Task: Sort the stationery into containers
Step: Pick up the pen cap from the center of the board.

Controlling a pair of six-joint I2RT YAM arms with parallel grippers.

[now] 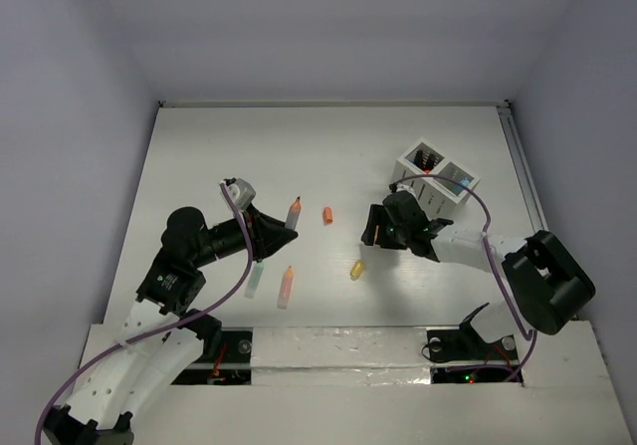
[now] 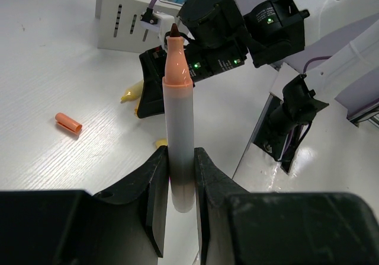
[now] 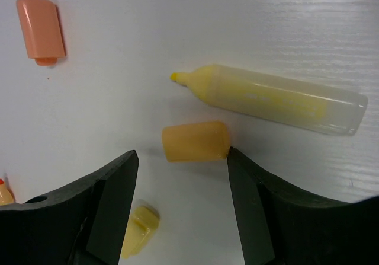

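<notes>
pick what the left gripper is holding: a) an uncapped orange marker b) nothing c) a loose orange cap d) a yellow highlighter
a: the left gripper is shut on the uncapped orange marker, whose bare dark tip sticks out beyond the fingers.

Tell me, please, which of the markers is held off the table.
The uncapped orange-collared marker, clamped in the left gripper; the mint marker, orange marker and yellow highlighter lie flat on the table.

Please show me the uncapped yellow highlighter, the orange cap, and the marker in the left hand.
uncapped yellow highlighter [image 3: 278, 102]: right wrist view, middle of barrel.
orange cap [image 2: 68, 123]: left wrist view, middle of its side.
marker [image 2: 179, 128]: left wrist view, grey barrel below the orange collar.
</notes>
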